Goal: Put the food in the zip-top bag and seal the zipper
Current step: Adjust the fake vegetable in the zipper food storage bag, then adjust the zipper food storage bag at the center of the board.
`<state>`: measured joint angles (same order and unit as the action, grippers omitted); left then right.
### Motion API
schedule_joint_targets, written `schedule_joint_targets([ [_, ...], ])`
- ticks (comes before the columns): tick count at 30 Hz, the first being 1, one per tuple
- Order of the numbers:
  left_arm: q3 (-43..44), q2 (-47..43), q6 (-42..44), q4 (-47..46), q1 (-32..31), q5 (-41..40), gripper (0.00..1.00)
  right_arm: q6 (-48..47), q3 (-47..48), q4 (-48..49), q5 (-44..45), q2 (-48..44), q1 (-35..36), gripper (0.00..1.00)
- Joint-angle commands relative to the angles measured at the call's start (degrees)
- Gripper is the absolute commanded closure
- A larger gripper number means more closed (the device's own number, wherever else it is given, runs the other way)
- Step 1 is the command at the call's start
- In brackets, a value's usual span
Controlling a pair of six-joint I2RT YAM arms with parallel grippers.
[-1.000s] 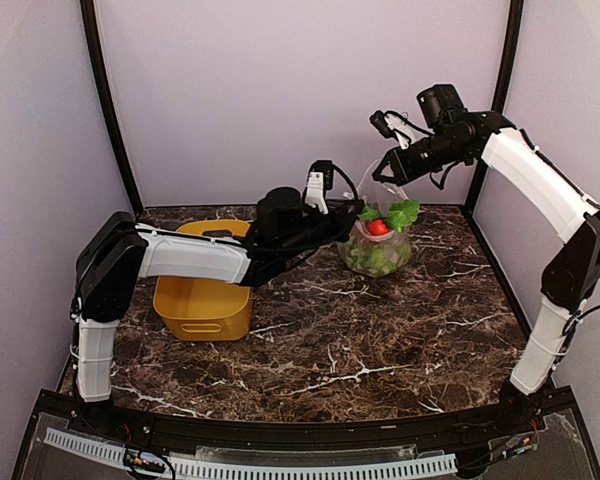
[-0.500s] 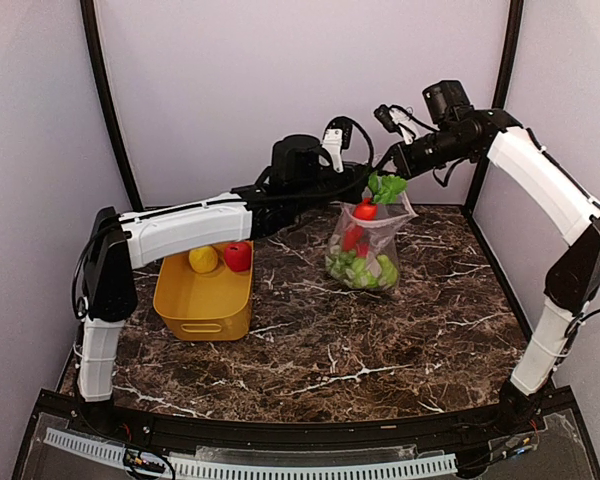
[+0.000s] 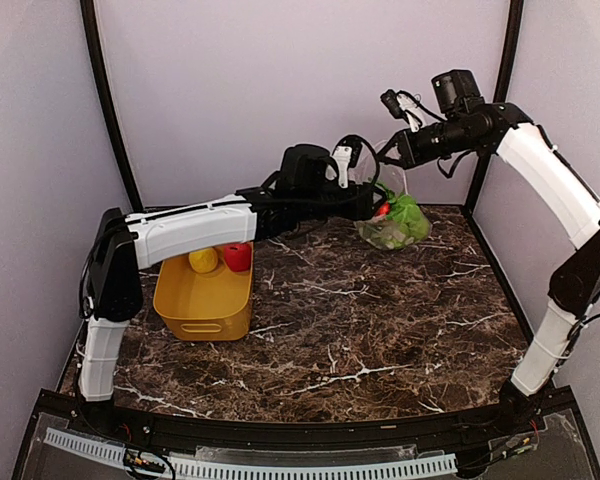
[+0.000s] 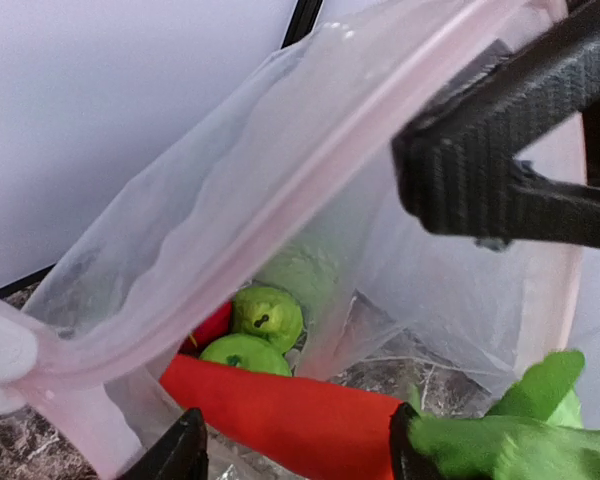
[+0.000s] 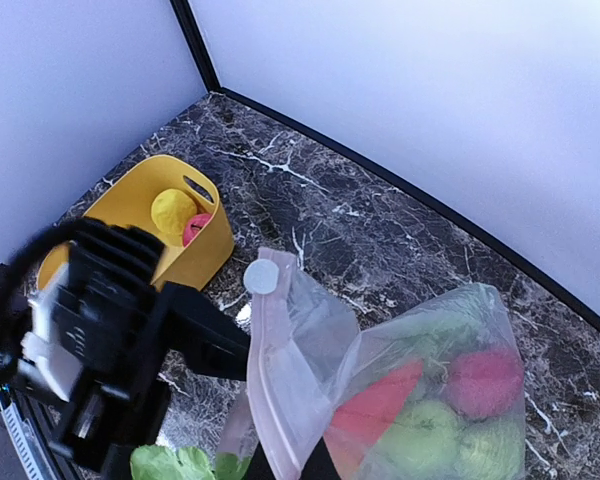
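Yellow basket [image 3: 195,310], worktop [image 3: 380,330] left — lemon [image 3: 203,259] and red apple [image 3: 238,256] inside. Left gripper [image 4: 292,452] — jaws apart at the bag's mouth. Zip-top bag [image 3: 400,232], far right — food [image 5: 420,430] inside, zipper [image 4: 280,213] unsealed, rim pinched by the closed right gripper [image 3: 390,154].

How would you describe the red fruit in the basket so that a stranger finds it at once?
Find the yellow basket on the left side of the dark marble table. Two toy fruits lie at its far end: the red apple is the right one, beside the yellow lemon.
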<state>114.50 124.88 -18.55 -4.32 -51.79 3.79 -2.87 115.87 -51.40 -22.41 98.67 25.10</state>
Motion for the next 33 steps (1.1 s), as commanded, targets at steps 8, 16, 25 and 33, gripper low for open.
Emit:
schedule_joint_targets([
  [8,-21.84,-14.75,-9.28,-10.30,-0.16,-6.41,0.22,-0.52,-5.75,6.55,1.15,1.33,-0.52,1.00],
  [16,-36.29,-18.03,-20.52,-15.11,-0.39,-6.71,0.37,0.72,-9.26,8.15,-0.87,2.14,-0.26,1.00],
  [25,-35.48,-16.53,-24.34,-15.92,0.31,-4.06,0.75,-1.52,-10.08,7.64,2.11,2.30,2.63,1.00],
  [33,-14.23,-17.08,-7.87,5.62,1.15,-6.48,0.97,-4.56,-2.44,6.40,23.17,2.40,-0.61,1.00],
])
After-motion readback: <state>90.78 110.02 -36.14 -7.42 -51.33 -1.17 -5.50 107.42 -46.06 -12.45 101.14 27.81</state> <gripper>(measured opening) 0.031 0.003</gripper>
